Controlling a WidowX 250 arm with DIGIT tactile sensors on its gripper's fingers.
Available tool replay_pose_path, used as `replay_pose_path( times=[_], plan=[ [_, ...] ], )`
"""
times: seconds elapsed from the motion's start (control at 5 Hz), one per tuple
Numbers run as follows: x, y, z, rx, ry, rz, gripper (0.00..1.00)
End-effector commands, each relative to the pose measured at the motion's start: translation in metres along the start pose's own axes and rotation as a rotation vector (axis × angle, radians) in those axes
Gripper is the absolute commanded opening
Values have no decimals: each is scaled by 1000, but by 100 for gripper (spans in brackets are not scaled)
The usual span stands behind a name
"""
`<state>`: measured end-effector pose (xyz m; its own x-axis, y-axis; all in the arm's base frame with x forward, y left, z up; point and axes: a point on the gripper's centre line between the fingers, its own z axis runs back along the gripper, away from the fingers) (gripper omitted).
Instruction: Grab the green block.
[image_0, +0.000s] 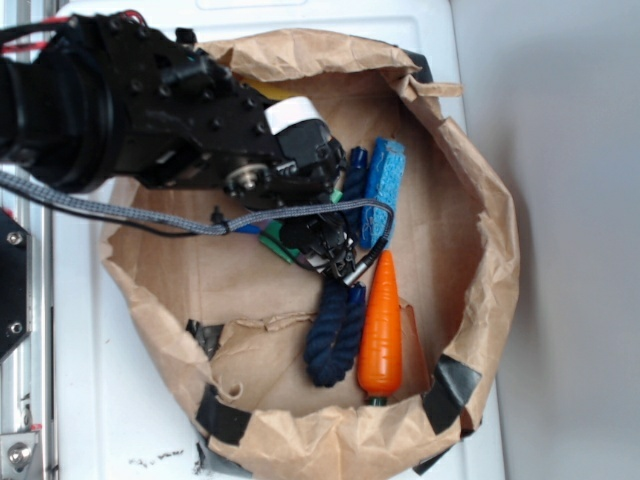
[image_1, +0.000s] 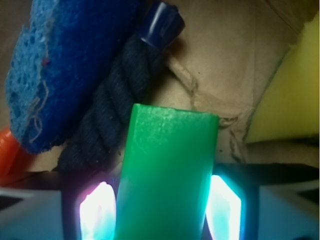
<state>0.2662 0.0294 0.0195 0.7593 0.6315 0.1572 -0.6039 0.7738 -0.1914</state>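
The gripper (image_1: 162, 210) is squeezing the green block (image_1: 167, 170) between its two glowing fingers (image_1: 97, 210). The block sits in the middle of the paper bag (image_0: 470, 250). A dark blue rope (image_1: 117, 107) and a blue sponge (image_1: 60, 65) lie at its ten o'clock, a yellow sponge (image_1: 292, 95) at two o'clock.

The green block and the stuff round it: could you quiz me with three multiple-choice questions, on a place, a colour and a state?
1. Where is the green block?
A. between the gripper's fingers
B. on the carrot
C. outside the bag

2. What colour is the sponge beside the rope?
A. red
B. blue
C. white

3. How does the carrot lie?
A. standing upright
B. flat on the bag's floor
C. held by the gripper

Answers: 1 A, the wrist view shows a finger on each side of it. 2 B, it is blue in both views. 3 B, it lies flat, below the gripper.
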Motion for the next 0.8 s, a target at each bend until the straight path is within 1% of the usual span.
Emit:
replay_pose_path(
  times=[0.0,0.2,0.4,0.6],
  plan=[
    [6,8,21,-67,5,-29,0],
    [3,5,57,-98,37,-93,0],
    [15,-2,96,-124,87,-136,0],
    [22,-8,135,-149,119,-216,0]
  ],
)
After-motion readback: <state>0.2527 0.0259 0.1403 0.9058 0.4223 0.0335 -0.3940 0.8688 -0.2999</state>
